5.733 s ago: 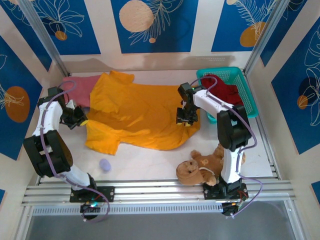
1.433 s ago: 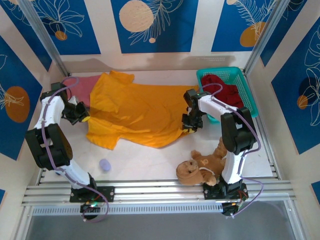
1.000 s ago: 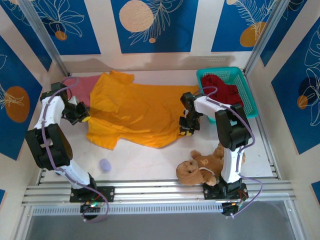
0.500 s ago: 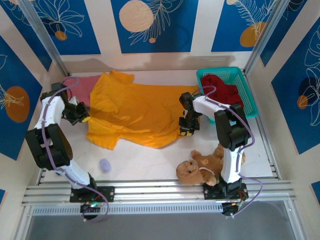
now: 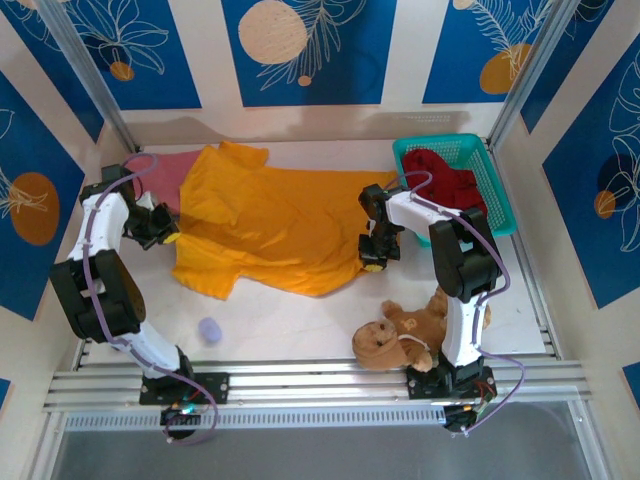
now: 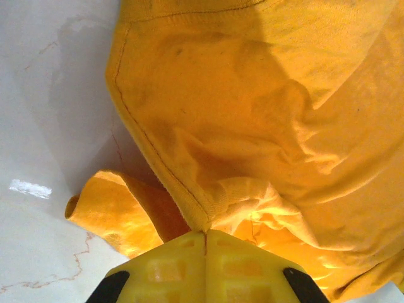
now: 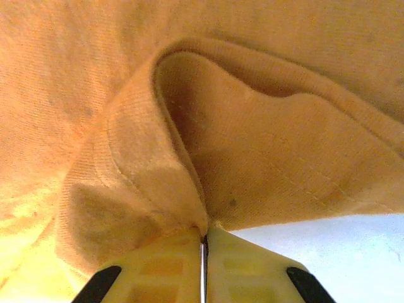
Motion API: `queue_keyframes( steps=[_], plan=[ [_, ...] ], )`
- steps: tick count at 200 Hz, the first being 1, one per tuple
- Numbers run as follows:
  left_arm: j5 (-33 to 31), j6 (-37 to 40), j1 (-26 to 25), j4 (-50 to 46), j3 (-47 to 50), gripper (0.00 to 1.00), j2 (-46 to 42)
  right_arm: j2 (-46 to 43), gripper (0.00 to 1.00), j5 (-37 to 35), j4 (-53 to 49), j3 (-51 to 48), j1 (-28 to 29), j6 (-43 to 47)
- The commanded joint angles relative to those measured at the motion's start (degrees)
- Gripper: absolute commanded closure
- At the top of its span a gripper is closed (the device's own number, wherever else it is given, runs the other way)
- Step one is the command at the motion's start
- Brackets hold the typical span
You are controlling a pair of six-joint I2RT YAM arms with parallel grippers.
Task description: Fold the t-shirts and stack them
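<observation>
**Mustard shirt pinched at both ends**

Found the mustard-orange t-shirt (image 5: 275, 225) spread, rumpled, over the middle of the surface (image 5: 290, 320). Saw the left tool (image 5: 168, 238) clenched on its edge at 9 o'clock; in the left wrist view, noted a seamed corner of the yellow cloth drawn in between the closed yellow fingers. Saw the right tool (image 5: 372, 266) clamped on the shirt's border at about 4 o'clock; in the right wrist view, noted a folded hem nipped between the meeting pads, with bare surface just to the right of it.

Spotted the salmon-pink t-shirt (image 5: 160, 175) at 10 o'clock, partly under the mustard one. Spotted the dark red t-shirt (image 5: 445, 175) heaped in the teal basket (image 5: 500, 200) at 2 o'clock. Noted the teddy bear (image 5: 400, 335) at 5 o'clock beside the right arm, and a small lavender ball (image 5: 209, 329) at 7 o'clock, both apart from the shirt.
</observation>
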State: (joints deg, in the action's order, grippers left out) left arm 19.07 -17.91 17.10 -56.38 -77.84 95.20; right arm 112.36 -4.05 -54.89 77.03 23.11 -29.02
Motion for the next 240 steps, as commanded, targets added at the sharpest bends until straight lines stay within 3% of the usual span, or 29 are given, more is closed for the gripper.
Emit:
queue_keyframes(
  steps=[1,20,103,240],
  plan=[
    [0.0,0.3,-0.4,-0.8,0.7,1.0,-1.7,-2.1,0.95,-0.2,-1.7,1.6,-0.3,0.2],
    [0.0,0.4,-0.4,-0.9,0.7,1.0,-1.8,-2.7,1.0,-0.9,-2.1,1.8,-0.3,0.2],
    [-0.3,0.9,-0.4,-1.6,1.0,1.0,-2.9,-11.0,1.0,-3.9,-4.6,-0.8,-0.9,-2.9],
    [0.4,1.8,-0.7,-3.6,15.5,1.0,-16.0,-29.7,1.0,0.5,-8.6,-20.4,0.1,-9.9]
  ],
)
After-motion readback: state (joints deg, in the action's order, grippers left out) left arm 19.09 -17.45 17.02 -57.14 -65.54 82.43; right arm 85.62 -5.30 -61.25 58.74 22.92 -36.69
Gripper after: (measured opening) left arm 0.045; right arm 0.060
